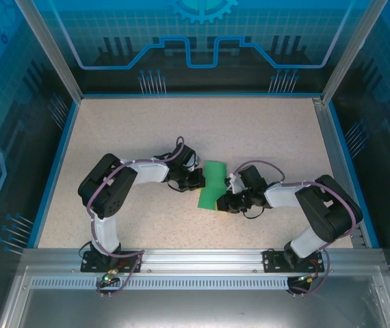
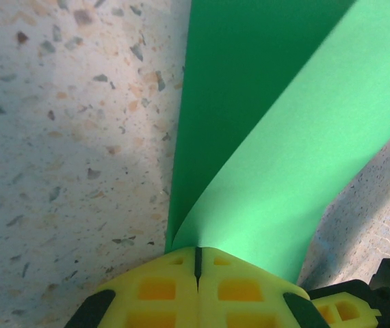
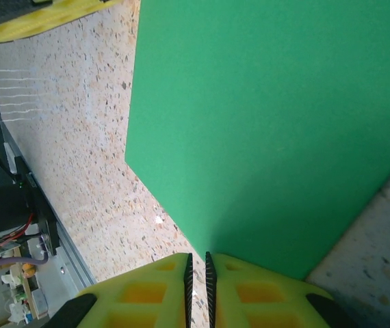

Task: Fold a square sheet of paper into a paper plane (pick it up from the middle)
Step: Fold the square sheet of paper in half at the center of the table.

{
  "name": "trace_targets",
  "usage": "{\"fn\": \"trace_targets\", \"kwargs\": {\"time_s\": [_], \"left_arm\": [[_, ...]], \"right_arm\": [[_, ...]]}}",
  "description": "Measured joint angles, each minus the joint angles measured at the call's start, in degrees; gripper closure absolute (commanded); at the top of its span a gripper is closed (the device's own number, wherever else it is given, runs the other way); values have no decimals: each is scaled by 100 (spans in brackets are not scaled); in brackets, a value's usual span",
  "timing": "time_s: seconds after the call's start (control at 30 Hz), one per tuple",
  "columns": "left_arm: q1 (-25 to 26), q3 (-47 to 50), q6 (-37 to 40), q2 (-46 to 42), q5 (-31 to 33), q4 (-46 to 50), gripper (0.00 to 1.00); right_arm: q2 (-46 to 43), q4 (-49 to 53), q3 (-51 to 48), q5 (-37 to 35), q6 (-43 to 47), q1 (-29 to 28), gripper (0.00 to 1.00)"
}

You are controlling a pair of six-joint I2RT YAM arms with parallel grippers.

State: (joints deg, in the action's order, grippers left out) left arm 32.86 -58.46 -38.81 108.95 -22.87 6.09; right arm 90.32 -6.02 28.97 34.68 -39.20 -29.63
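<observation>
The square sheet of paper [image 1: 213,183] is bright green and lies near the middle of the table between my two grippers. In the left wrist view one side of the paper [image 2: 284,137] curls up and over the part lying flat. My left gripper [image 2: 196,249] is shut on that paper's edge, where the two layers meet at its tips, on the sheet's left side [image 1: 200,180]. My right gripper [image 3: 196,256] sits at the near edge of the paper [image 3: 270,123], its jaws a narrow slit apart with only table showing between them. In the top view the right gripper [image 1: 221,203] is at the sheet's near right corner.
The speckled table [image 1: 133,130] is ringed by a blue rim and a metal rail [image 1: 195,258] at the near edge. Part of the left gripper's yellow finger [image 3: 44,17] shows in the right wrist view. The right gripper's body [image 2: 359,307] shows in the left wrist view.
</observation>
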Motion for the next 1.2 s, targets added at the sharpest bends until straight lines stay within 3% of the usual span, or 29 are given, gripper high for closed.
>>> {"fn": "trace_targets", "kwargs": {"time_s": [0.27,0.43,0.6,0.97,1.2], "left_arm": [[-2,-2,15,9,0,2,100],[-2,-22,17,9,0,28,100],[-2,-22,17,13,0,28,100],[0,-22,20,15,11,31,100],[-2,-24,35,20,7,31,100]], "right_arm": [[20,127,68,-2,68,2,84],[-151,767,372,-264,177,28,84],[-210,942,986,-323,269,380,83],[903,850,1370,-404,433,573,83],[911,811,1373,-289,435,643,82]]}}
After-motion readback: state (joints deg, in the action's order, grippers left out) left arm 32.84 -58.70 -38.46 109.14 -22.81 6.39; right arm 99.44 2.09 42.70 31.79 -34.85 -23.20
